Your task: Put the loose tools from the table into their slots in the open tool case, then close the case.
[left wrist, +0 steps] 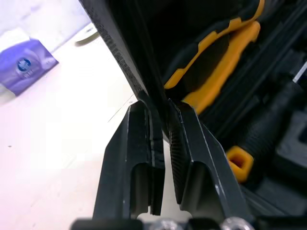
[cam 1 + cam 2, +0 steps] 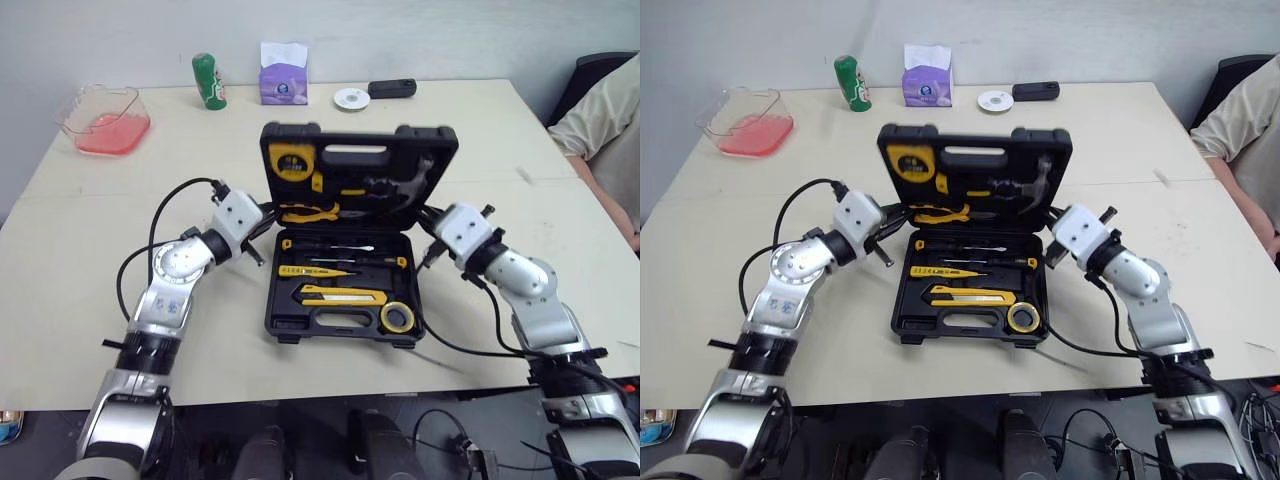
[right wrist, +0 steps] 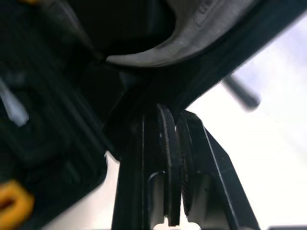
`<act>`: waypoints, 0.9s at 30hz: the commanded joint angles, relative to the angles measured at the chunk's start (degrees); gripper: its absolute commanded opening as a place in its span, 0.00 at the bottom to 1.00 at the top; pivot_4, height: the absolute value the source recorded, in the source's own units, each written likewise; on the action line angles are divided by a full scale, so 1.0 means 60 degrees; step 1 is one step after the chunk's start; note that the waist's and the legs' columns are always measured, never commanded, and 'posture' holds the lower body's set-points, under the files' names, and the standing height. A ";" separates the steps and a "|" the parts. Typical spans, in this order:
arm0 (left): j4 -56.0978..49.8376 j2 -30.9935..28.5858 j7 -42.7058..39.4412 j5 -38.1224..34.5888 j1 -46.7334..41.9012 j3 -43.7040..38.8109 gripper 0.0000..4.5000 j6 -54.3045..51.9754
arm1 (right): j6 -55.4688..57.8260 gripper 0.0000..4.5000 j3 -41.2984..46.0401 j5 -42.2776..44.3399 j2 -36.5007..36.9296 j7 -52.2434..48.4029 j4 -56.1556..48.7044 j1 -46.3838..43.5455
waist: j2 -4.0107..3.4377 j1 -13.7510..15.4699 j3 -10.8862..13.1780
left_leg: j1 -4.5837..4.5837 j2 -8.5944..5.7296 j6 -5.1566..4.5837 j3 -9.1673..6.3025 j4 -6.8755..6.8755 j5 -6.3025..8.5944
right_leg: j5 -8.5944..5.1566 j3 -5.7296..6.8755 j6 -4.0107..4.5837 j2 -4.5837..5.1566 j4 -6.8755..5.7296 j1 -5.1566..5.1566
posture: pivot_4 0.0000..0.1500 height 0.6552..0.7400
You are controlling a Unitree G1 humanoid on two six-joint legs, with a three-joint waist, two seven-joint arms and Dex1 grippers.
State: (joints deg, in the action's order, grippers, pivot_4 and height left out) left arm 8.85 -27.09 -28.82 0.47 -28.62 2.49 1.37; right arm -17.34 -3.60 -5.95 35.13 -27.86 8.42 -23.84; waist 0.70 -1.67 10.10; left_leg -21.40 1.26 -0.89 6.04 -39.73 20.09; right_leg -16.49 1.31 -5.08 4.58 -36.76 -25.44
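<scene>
Tool case lid (image 2: pixel 435 140): likely stiff plastic, tool-laden, hinged; grip side rims. Now left pincer (image 1: pixel 160 103) clamps its rim; right pincer (image 3: pixel 176 112) shut, tips at rim.

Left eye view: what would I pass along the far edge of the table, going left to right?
First a clear tub with pink contents → green can → purple tissue box → small white disc → black oblong gadget.
</scene>
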 commanded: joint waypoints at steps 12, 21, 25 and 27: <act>-0.6143 -0.4905 -0.5052 -0.7502 0.6368 -0.5471 0.93 -0.8117 | 0.3441 0.46 0.4959 0.6520 0.4014 -0.5377 -0.6813 0.8138 | 0.0031 0.0044 0.0040 | 0.0265 0.0069 -0.0032 -0.0104 0.0111 0.0095 | -0.0052 0.0033 0.0086 -0.0021 0.0192 0.0316 | 1.00 1.00; -0.3919 -0.4561 -0.3889 -0.6660 0.3619 -0.3941 0.87 -0.7794 | 0.6377 0.41 0.4640 0.7856 0.3685 -0.4820 -0.8062 0.8669 | 0.0030 0.0333 0.0037 | 0.0375 0.0076 0.0025 -0.0126 0.0133 0.0121 | -0.0081 0.0051 0.0140 -0.0003 0.0179 0.0406 | 1.00 1.00; -0.2478 -0.3807 -0.3354 -0.5558 0.1465 -0.2344 0.57 -0.7270 | 0.7064 0.09 0.3758 0.7758 0.3715 -0.4787 -0.8080 0.8271 | 0.0034 0.0332 0.0034 | 0.0292 0.0074 0.0060 -0.0114 0.0135 0.0107 | -0.0082 0.0054 0.0140 -0.0010 0.0179 0.0323 | 1.00 1.00; -0.1382 -0.3181 -0.3095 -0.4697 0.0101 -0.1323 0.36 -0.6813 | 0.7310 0.00 0.3090 0.7454 0.3630 -0.4560 -0.7887 0.7747 | 0.0039 0.0333 0.0035 | 0.0280 0.0071 0.0057 -0.0112 0.0119 0.0104 | -0.0081 0.0059 0.0136 -0.0018 0.0171 0.0315 | 1.00 1.00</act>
State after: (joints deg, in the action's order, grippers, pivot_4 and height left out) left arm -1.72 -46.72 -48.27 -30.75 -25.54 -8.04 -41.78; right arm 25.79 16.22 39.39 57.37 -55.92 -38.25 23.40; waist 0.93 0.33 10.31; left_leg -19.85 1.67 -0.59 5.40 -39.11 20.70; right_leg -16.92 1.70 -4.35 4.45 -35.73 -23.62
